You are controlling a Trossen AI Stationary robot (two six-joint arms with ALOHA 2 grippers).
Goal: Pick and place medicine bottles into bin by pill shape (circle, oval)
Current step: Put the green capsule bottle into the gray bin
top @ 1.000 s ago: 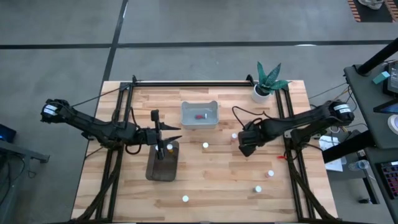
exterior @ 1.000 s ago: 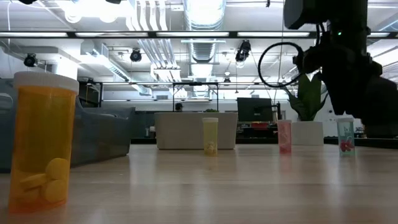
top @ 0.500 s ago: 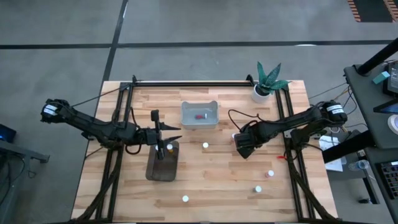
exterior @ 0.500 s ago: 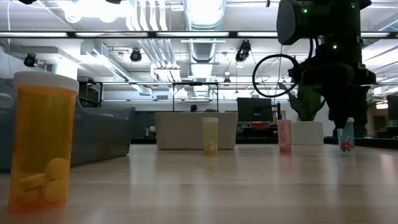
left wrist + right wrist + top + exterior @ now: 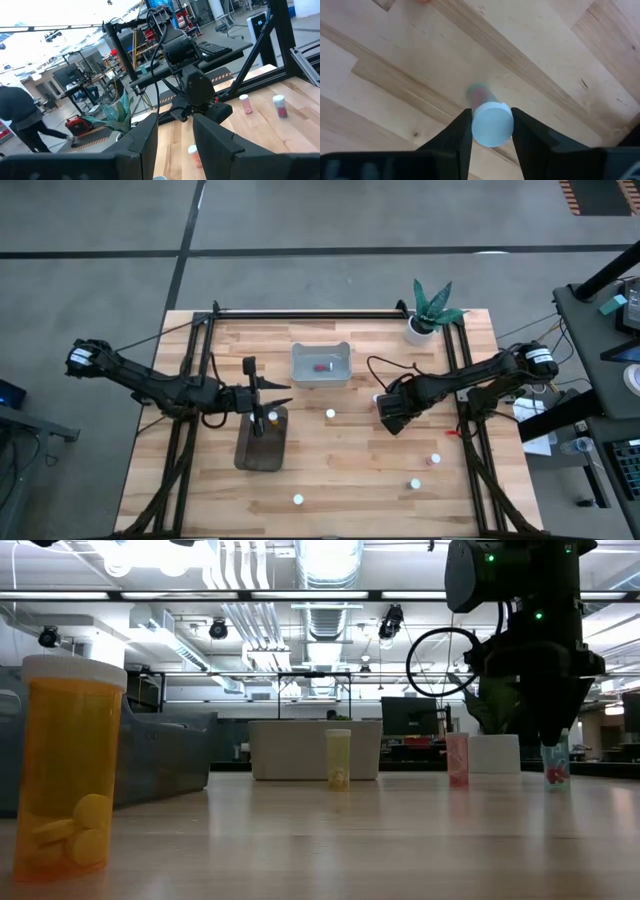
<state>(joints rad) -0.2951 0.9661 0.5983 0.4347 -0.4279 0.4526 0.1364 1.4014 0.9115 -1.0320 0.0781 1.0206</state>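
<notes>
My right gripper point(image 5: 383, 406) stands over a small medicine bottle point(image 5: 555, 764) with a pale cap point(image 5: 492, 125) and red pills, right of the table's middle. Its fingers flank the cap. My left gripper point(image 5: 272, 402) hovers open over the dark bin point(image 5: 262, 442), and its parted fingers point(image 5: 145, 145) show wood between them. A white cap point(image 5: 272, 417) shows just below it. The clear bin point(image 5: 321, 376) farther back holds a reddish bottle point(image 5: 320, 366). Other bottles stand upright on their bases on the table, at the middle point(image 5: 330, 413) and at the near right point(image 5: 435, 459). My right gripper pinches the bottle's round cap point(image 5: 492, 131) between its two fingers, one on each side. The fingers come from above, pointing down. The bottle stands upright with its base point(image 5: 555, 782) on the table.
More bottles stand at the near edge point(image 5: 298, 500) and near right point(image 5: 414, 483). An orange bottle point(image 5: 70, 780) stands close to the low camera. A potted plant point(image 5: 422, 328) sits at the far right corner. A metal frame point(image 5: 300, 313) runs along the table's far and side edges.
My right gripper has gone a little down onto the bottle, so that its fingers now cover the cap in the low view. The bottle has stayed standing on the table.
</notes>
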